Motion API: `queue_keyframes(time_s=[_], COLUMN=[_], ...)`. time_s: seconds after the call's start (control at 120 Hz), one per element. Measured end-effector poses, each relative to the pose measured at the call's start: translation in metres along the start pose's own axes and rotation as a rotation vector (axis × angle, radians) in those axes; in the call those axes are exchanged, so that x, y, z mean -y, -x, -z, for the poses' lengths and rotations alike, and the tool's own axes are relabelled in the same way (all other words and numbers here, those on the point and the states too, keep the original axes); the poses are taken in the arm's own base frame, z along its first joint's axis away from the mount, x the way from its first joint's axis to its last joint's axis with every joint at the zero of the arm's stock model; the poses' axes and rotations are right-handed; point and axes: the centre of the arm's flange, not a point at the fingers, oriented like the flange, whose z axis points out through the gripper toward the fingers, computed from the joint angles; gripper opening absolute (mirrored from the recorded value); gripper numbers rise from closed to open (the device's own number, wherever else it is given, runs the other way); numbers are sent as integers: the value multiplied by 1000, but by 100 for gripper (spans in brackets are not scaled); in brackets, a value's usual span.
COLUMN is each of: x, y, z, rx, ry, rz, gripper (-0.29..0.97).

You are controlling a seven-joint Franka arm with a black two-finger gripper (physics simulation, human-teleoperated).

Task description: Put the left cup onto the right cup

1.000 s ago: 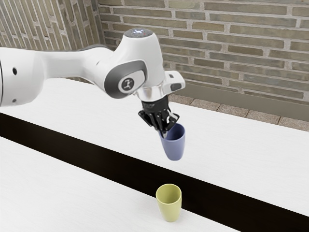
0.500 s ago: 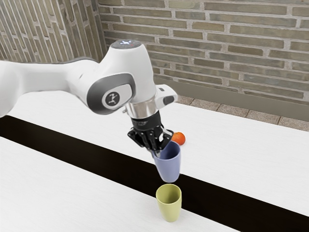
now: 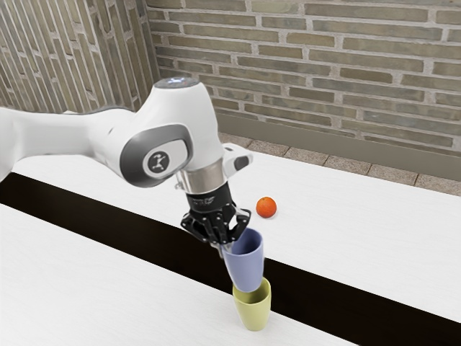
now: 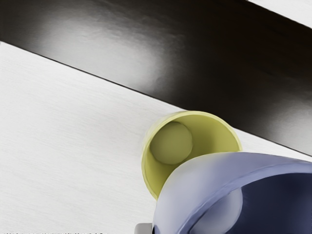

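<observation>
Before a brick wall, on a white table crossed by a black stripe, our black two-finger gripper was clamped on the rim of a smooth blue-violet cup. The cup hung tilted just below the fingers, its base at the mouth of an upright yellow-green cup standing on the table. A small orange ball lay well apart, behind them.

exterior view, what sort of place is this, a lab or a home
Likely a simulated tabletop test setup, not a lived-in room: bare brick walls, a long white table with a black stripe, and few props, a yellow cup, an orange ball and the blue cup in the tool.
</observation>
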Motion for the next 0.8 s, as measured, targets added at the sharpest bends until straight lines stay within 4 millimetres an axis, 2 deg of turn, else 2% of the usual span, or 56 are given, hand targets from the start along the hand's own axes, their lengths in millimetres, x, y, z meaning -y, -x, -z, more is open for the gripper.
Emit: queue_keyframes(time_s=[0.125, 0.8], x=[-2, -4], y=[3, -10], z=[-4, -31], rx=[9, 14], ry=[4, 3], rz=[19, 73], gripper=[-11, -11])
